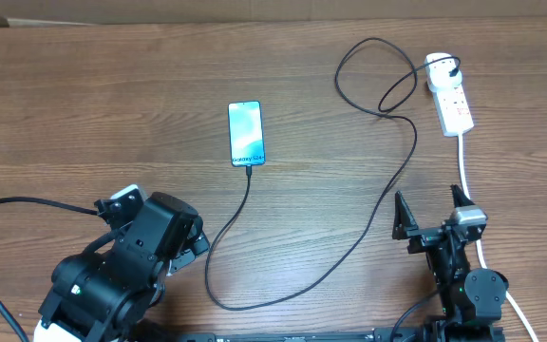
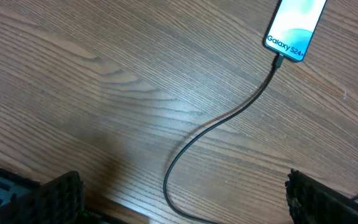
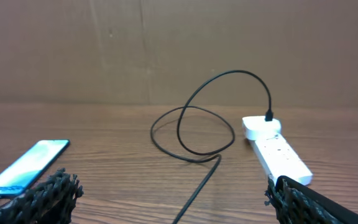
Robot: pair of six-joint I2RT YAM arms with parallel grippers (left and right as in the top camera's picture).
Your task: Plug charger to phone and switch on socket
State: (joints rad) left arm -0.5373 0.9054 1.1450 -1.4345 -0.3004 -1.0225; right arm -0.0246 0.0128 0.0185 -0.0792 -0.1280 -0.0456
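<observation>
Overhead: phone [image 1: 246, 133] centre, charger [image 1: 414, 144] tip at its near edge, seemingly seated; limp, light cable, grip only stiff tip. Socket [image 1: 454, 100] far right, light, likely slides; press straight down, not sideways. Left hand [image 2: 182, 186], right hand [image 1: 427, 195] spread, empty.

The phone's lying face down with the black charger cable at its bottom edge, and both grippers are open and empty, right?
Not quite. The phone lies face up; the left wrist view shows its screen reading Galaxy S24+. The rest holds: the charger cable meets its bottom edge, and the left gripper and right gripper are open and empty.
</observation>
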